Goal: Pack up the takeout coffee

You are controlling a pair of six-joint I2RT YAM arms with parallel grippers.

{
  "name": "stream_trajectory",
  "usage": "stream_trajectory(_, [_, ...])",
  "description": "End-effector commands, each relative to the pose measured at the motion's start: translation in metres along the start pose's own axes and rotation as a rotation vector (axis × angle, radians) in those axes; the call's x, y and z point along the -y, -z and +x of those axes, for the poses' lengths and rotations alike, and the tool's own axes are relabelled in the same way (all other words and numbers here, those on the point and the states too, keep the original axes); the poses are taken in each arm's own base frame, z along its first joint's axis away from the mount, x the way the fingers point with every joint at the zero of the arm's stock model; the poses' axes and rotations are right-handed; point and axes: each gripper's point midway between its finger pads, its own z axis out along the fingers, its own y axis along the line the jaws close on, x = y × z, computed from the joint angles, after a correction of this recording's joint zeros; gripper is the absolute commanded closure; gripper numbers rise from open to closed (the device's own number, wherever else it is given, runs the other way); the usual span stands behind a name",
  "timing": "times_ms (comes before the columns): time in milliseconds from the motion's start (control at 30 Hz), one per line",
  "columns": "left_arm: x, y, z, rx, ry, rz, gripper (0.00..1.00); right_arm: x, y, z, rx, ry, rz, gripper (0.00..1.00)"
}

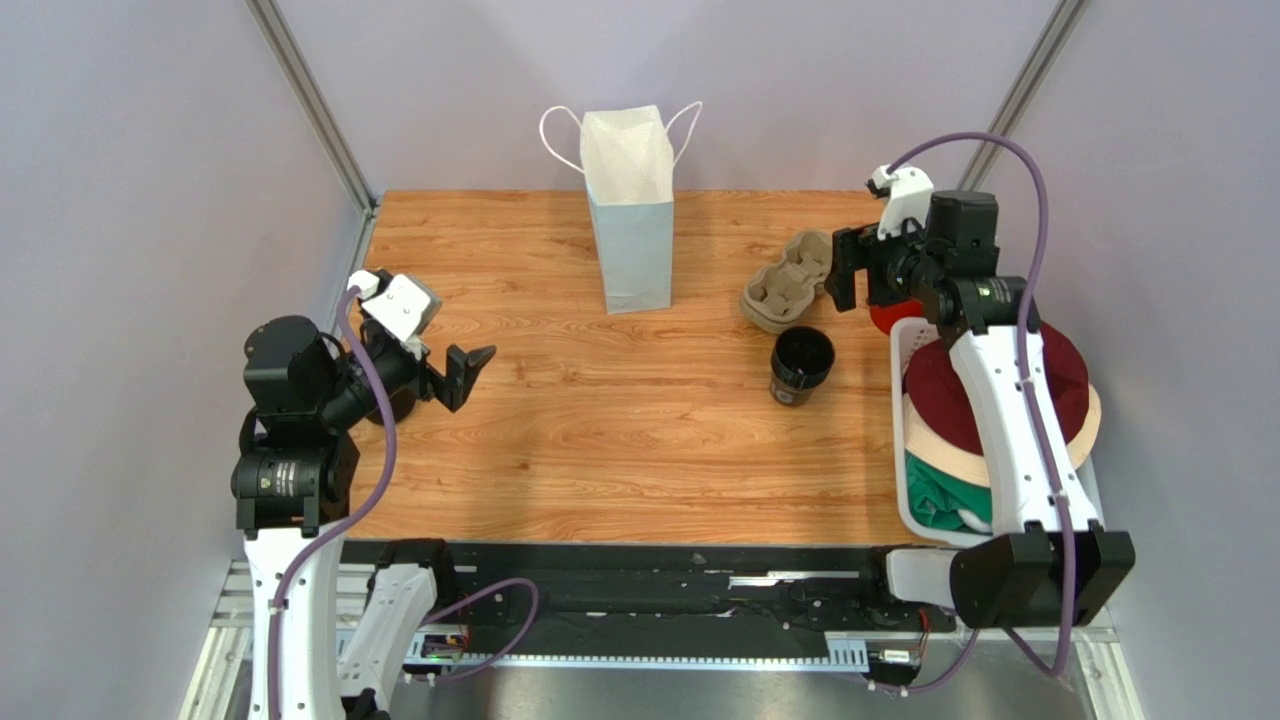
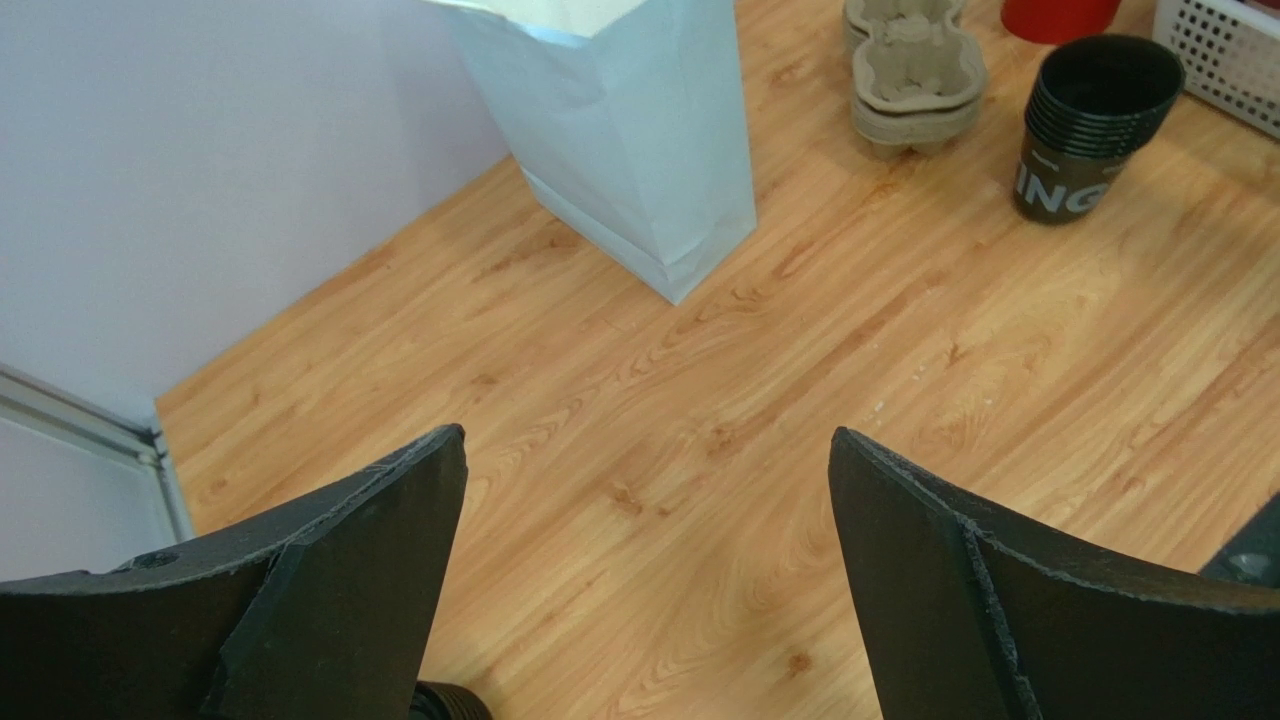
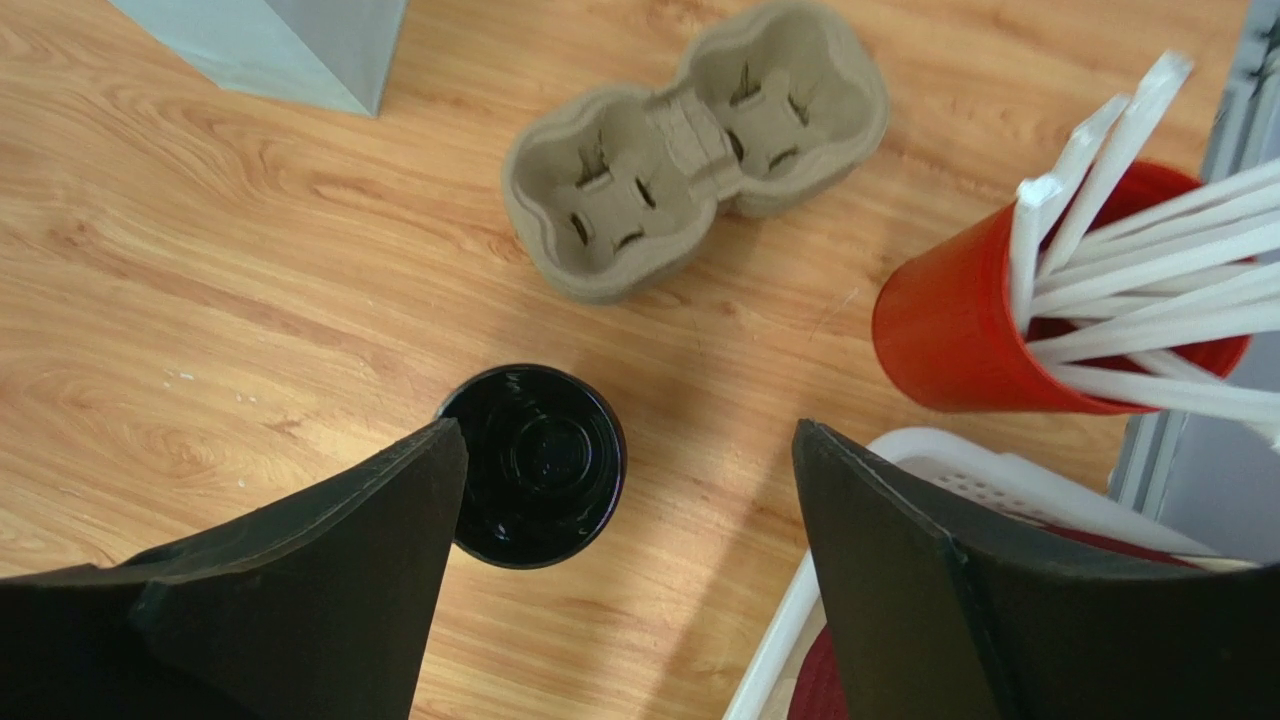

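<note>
left end effector [image 2: 646, 443] wide, right end effector [image 3: 628, 435] seemingly parted

Pale lilac-grey walls [image 1: 150, 150], metal corner posts [image 1: 308, 98], wood-grain table [image 1: 601, 435], light seemingly even.

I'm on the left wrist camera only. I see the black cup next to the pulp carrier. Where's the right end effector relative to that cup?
Observer: In the top view, the right end effector hangs at the far right of the table beside the cup carrier, and beyond the black cup as seen from the bases.
Operator: Is it holding anything?
Observer: No. The right wrist view shows its jaws wide apart with nothing between them and the cup untouched below.
Operator: I only see the bottom of a red cup. What's in it?
Observer: White straws stand in the red cup.
</note>
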Motion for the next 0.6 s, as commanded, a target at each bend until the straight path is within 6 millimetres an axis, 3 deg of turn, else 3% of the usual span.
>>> stream_trajectory(0, [0.011,-0.002,0.015,-0.02,-0.022,0.064,0.01,0.008,-0.01,0.012,-0.081,-0.043,0.034,0.17])
stream_trajectory(267, [0.023,-0.013,0.024,0.003,0.036,0.144,0.01,0.006,-0.03,0.041,-0.165,-0.036,0.04,0.3])
stream_trajectory(400, [0.02,-0.019,0.026,0.019,0.056,0.14,0.01,0.003,-0.038,0.056,-0.202,-0.035,0.028,0.42])
stream_trajectory(567, [0.016,-0.023,0.028,0.021,0.078,0.126,0.01,0.003,-0.045,0.066,-0.235,-0.037,0.021,0.43])
